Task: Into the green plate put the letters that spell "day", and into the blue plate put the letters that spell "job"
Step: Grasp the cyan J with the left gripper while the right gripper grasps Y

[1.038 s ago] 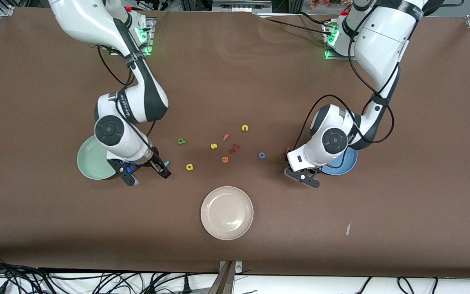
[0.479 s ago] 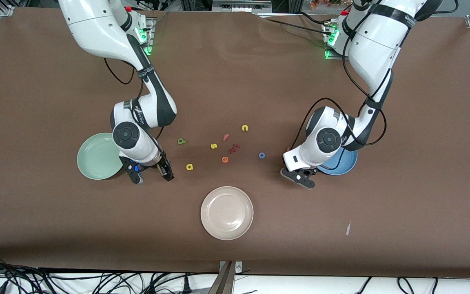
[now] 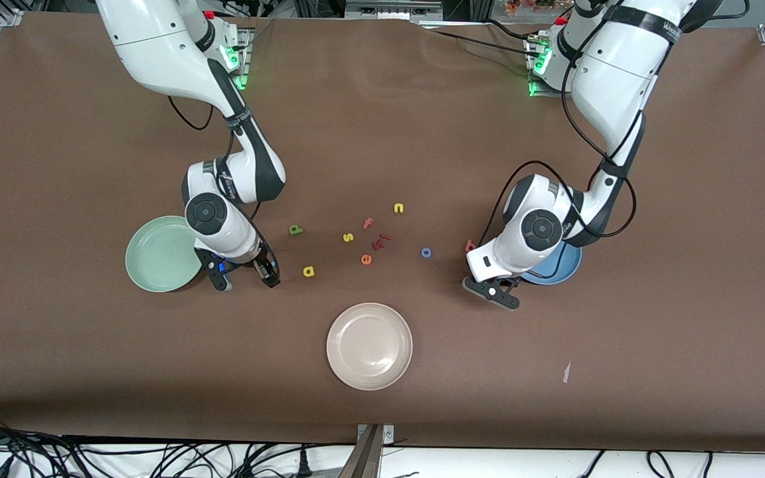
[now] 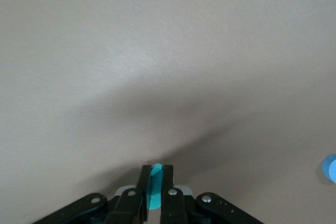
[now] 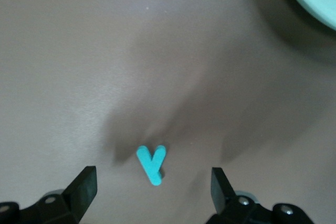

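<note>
Jaws of right gripper [image 3: 248,283] spread wide and low at mid-height of the frame, beside the green plate [image 3: 157,255]. Teal "y" [image 5: 152,163] flat on the table between the two fingers, roughly centred in the gap, touched by neither. Long axis of the "y" roughly square to the closing line, fork pointing away from the wrist. Straight closure judged enough to catch it, with no sideways correction. Green plate just beside this gripper, so a short carry.

Jaws of left gripper [image 3: 497,294] clamped together on a thin teal piece, judged the teal "j" [image 4: 155,192], low over the table just beside the blue plate [image 3: 558,269].

Loose across the middle of the frame: reddish-pink "b" [image 3: 470,246] and blue "o" [image 3: 426,252] nearer the left arm; yellow "a" [image 3: 308,271] and green "d" [image 3: 296,230] nearer the right arm.
</note>
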You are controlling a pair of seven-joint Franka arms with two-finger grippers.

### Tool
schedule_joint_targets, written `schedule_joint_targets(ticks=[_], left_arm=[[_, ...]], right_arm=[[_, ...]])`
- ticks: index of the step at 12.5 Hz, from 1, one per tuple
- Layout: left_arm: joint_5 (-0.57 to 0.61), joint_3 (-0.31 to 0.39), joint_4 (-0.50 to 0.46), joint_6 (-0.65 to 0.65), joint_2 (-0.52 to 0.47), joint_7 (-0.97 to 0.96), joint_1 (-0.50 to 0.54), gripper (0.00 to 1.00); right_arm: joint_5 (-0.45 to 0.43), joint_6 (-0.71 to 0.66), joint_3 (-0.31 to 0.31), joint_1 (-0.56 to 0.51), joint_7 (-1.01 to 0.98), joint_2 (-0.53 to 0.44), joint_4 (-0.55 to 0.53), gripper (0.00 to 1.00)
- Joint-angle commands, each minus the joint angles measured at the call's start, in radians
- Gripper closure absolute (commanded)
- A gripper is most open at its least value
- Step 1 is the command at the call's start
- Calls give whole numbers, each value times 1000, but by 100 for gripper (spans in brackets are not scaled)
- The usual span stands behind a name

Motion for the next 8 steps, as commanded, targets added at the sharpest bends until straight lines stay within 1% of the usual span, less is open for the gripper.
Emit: schedule_joint_targets(ticks=[1,2,3,4,5,7,8], left_arm=[[27,19,-1,-150,-106,7,14,100],[27,19,-6,-186,-126,8,18,100],[27,17,-9,-218,-146,8,38,100],[28,19,-15,-252,-160,10,45,100],[56,19,-21,-294,-167,10,63,100],[158,16,-53,-330,-169,10,75,100],[183,16,-95,-321,-168,8,83,100]], right_arm=[[40,28,-5,4,-30,-28,-46,12],[52,31,-5,4,-41,-20,-46,14],[80,35,-5,4,-57,-20,-46,23],[107,36,-5,2,-79,-18,-46,29],[130,36,-5,2,-99,-18,-46,33],[137,36,-5,1,-107,-6,-43,37],[137,36,-5,1,-107,-5,-43,47]])
